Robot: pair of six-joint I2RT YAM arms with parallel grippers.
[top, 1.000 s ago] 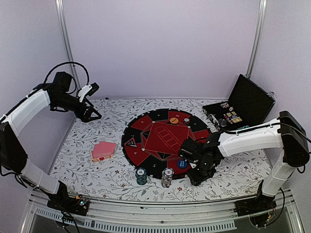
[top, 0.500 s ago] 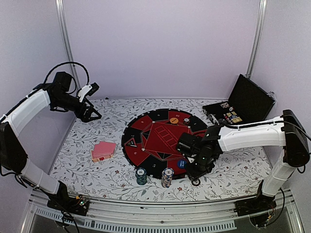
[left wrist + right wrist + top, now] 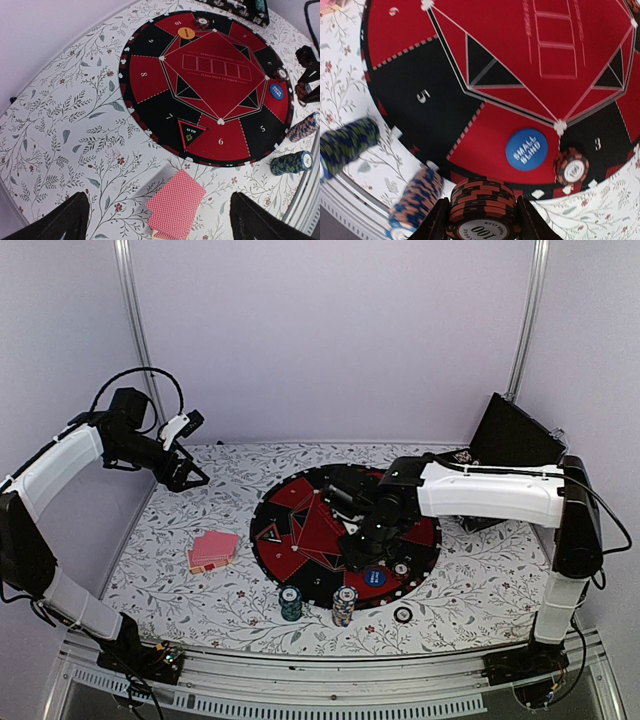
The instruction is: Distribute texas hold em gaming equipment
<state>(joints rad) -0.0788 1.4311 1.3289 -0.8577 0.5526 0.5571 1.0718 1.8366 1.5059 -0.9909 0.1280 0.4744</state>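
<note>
Pinching a stack of dark red-and-black round poker chips, right pincer hung over the red-and-black round mat; left pincer spread. We feared tilting could spill chips.

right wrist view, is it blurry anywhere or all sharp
Right wrist view: the green stack and the blue-orange stack at lower left are smeared, while the dark red stack between the fingers and the small blind disc look sharp. Left wrist view: crisp throughout, card pile included.
</note>
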